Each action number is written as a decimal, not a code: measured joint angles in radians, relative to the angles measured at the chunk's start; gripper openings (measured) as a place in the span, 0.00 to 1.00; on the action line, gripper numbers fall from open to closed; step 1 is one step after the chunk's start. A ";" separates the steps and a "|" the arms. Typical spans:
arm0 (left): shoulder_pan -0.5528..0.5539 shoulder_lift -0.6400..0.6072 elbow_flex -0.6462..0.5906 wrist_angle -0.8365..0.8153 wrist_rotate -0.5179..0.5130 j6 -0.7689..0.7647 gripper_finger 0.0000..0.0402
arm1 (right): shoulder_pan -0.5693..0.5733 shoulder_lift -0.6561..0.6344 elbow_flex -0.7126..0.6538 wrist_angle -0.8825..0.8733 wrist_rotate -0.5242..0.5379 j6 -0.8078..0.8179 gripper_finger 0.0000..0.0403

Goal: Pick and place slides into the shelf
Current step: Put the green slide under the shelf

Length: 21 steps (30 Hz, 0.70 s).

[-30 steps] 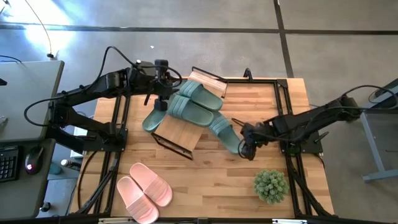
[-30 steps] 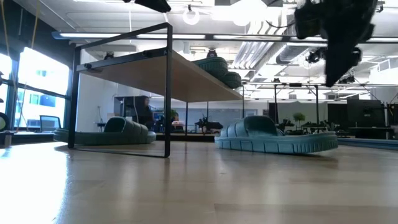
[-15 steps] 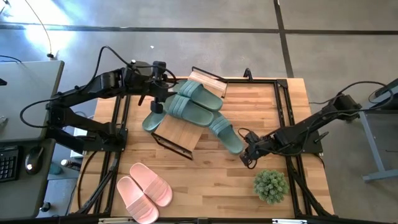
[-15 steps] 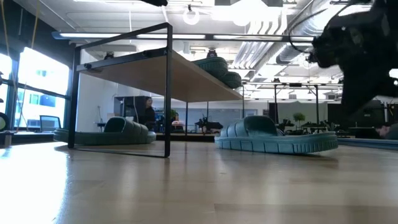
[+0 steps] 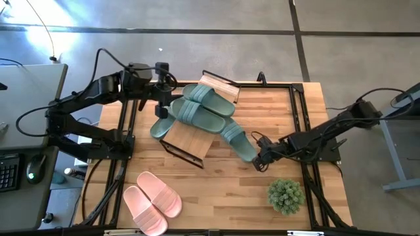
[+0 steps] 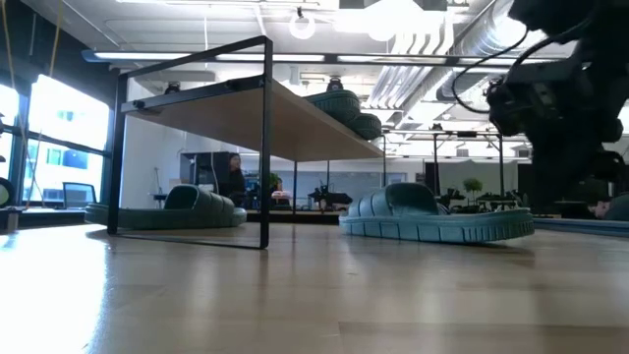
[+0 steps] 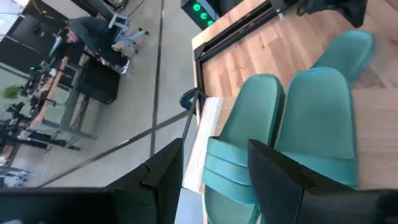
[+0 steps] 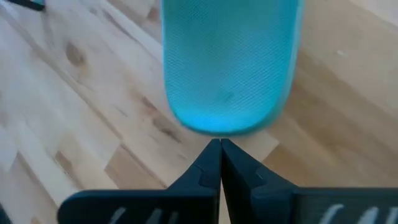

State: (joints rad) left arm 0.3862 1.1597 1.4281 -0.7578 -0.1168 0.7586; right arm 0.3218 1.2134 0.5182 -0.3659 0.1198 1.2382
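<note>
The right gripper [image 8: 219, 144], clenched empty with its tips just at the heel of a green slide [image 8: 228, 62] lying on the table [image 5: 275, 111] beside the shelf [image 5: 190, 139], risked shoving it away, while the left gripper [image 7: 214, 165] hovered parted above the shelved pair [image 7: 292, 124].

Even, diffuse daylight fills the high view, with only soft, short shadows under the shelf [image 5: 190, 134] and potted plant [image 5: 285, 195]. The low view is backlit: ceiling lamps [image 6: 388, 14] glare white at 12 o'clock and a window [image 6: 47, 138] blows out at 9 o'clock (the right arm [image 6: 565, 93] reads as a dark, soft-edged silhouette at 2 o'clock). In the right wrist view the green slide [image 8: 230, 62] glows slightly overexposed, and the near fingers [image 8: 205, 174] look soft.
</note>
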 joint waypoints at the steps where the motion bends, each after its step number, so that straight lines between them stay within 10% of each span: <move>1: 0.000 0.000 0.000 0.000 -0.011 0.000 0.40 | -0.012 0.009 0.000 0.000 -0.009 -0.011 0.00; 21: 0.000 -0.001 0.000 0.000 -0.033 -0.005 0.40 | -0.123 0.120 0.002 0.070 0.032 -0.047 0.00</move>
State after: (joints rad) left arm 0.3866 1.1587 1.4281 -0.7578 -0.1501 0.7540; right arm 0.1984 1.3331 0.5198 -0.2963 0.1518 1.1916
